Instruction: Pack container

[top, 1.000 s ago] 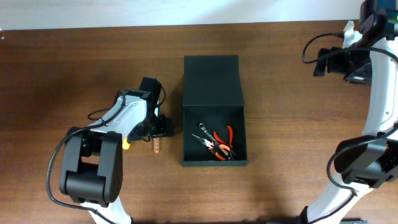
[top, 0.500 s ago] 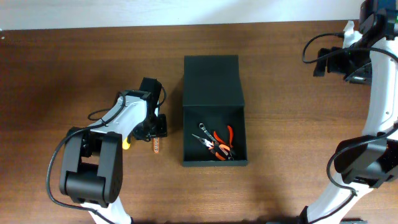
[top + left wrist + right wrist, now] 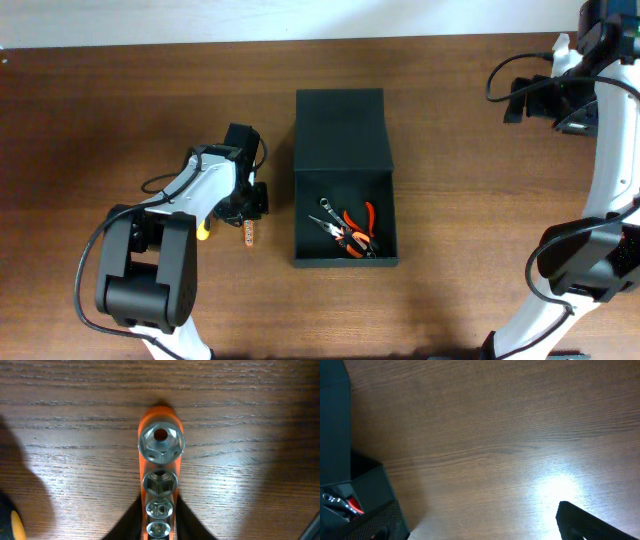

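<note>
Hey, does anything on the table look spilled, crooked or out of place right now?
Nothing stands out. The container sits square and open with the pliers inside, and the orange socket rail lies flat on the table beside it, its sockets seated in a row.

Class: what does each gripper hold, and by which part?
Left gripper pinches the orange socket rail around its middle. Right gripper holds nothing visible.
</note>
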`<act>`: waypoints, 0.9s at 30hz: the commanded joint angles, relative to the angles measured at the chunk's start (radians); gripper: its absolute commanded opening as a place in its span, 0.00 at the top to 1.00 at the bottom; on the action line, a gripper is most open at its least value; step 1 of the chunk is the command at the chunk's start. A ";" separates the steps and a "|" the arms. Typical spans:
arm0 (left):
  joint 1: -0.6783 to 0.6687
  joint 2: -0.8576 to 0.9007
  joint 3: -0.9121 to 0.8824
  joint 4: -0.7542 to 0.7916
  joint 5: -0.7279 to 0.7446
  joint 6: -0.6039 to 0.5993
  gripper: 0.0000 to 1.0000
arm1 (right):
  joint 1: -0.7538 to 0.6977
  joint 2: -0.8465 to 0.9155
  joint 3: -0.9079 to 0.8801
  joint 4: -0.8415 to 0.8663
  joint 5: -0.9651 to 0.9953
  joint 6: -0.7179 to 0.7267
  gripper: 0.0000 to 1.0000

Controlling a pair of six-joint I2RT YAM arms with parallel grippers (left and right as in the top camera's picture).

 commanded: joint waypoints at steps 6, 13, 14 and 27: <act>-0.001 -0.066 0.167 -0.083 0.011 0.053 0.92 | 0.000 -0.006 -0.002 0.001 -0.006 0.000 0.01; -0.021 -0.208 0.348 -0.153 0.013 0.179 0.98 | 0.000 -0.006 -0.002 0.001 -0.006 0.000 0.01; -0.033 -0.232 0.368 -0.162 0.012 0.193 0.98 | 0.000 -0.006 -0.002 0.001 -0.006 0.000 0.01; -0.383 -0.315 0.399 -0.158 0.040 0.254 0.98 | 0.000 -0.006 -0.002 0.001 -0.006 0.000 0.01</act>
